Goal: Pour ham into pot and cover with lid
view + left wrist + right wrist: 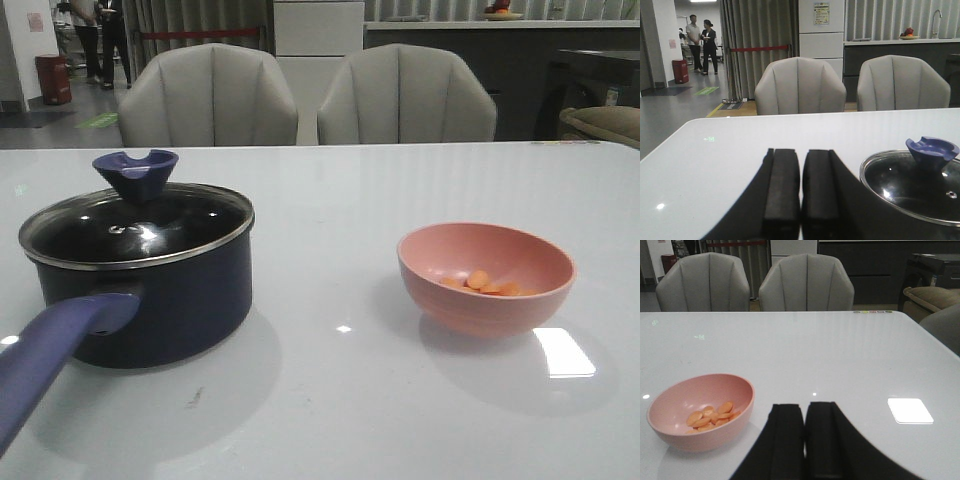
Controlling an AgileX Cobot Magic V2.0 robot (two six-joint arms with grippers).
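The lid [137,225] sits on the pot [150,290]; the ham [487,284] lies in the pink bowl [486,276] at its 3 o'clock. The left gripper [801,195] and the right gripper [805,440] both have fingers partly open, holding nothing.

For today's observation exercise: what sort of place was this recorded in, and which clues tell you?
Probably a showroom or office demo kitchen: a white table with a lidded pot, two padded chairs, a counter with a tap, and people in a corridor.
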